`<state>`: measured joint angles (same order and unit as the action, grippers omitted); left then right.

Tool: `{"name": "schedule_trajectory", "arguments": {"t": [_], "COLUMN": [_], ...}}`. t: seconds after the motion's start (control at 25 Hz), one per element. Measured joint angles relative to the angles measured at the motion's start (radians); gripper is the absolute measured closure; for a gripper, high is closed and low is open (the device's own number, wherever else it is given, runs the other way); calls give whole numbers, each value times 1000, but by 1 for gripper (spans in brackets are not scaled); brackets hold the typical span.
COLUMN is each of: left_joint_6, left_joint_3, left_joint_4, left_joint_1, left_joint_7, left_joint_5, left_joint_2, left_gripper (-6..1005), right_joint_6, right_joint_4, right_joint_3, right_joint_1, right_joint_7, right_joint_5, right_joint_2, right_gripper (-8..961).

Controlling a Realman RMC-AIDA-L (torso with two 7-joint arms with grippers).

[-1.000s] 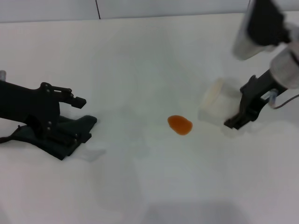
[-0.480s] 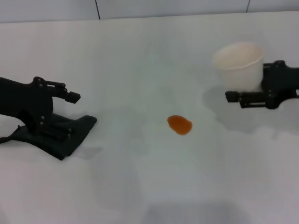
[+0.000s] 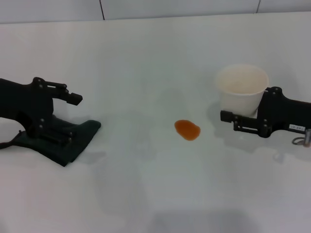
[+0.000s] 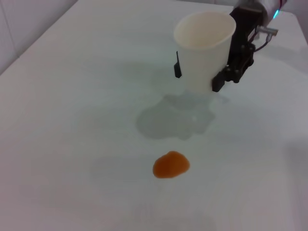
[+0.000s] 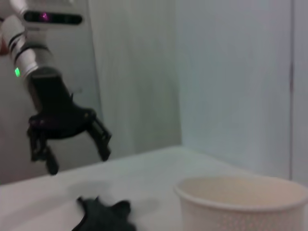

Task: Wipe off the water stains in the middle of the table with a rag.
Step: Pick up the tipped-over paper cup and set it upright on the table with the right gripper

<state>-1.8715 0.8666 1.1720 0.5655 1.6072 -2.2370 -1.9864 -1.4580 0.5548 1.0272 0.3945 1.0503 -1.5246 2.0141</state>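
An orange, glossy water stain [image 3: 187, 130] [image 4: 171, 164] lies in the middle of the white table [image 3: 146, 58]. The dark rag [image 3: 73, 143] [image 5: 103, 216] is crumpled on the table at the left. My left gripper [image 3: 73, 119] [image 5: 77, 161] hovers well above the rag, open, with nothing between its fingers. On the right, my right gripper [image 3: 232, 110] [image 4: 197, 74] holds a white paper cup [image 3: 241, 90] [image 4: 202, 53], one finger on each side. The cup stands upright, to the right of the stain.
A faint shadow falls on the table between the cup and the stain. A grey wall runs along the table's far edge [image 3: 146, 17].
The right gripper turned the paper cup from tilted over the table to upright, and rose a little. The left gripper barely shifted above the rag.
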Motion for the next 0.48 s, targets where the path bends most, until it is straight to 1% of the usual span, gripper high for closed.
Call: {"name": "schedule_trajectory", "arguments": {"t": [0.08, 0.16, 0.48], "left_joint_6": [0, 2, 3], "left_joint_3": [0, 0, 0], "left_joint_4": [0, 0, 1], "left_joint_1": [2, 3, 6], "left_joint_7": [-2, -2, -3], "left_joint_5": [0, 0, 0], "left_joint_2": [0, 0, 0], "left_gripper": [121, 121, 122], "right_joint_6": [14, 38, 117], "right_joint_4": [-87, -146, -287], "right_joint_3": [-1, 1, -1], "right_joint_1": [8, 13, 30], "right_joint_7": [-83, -146, -297], "right_joint_5": [69, 111, 170], "right_joint_2": [1, 1, 7], "right_gripper": [280, 281, 279]}}
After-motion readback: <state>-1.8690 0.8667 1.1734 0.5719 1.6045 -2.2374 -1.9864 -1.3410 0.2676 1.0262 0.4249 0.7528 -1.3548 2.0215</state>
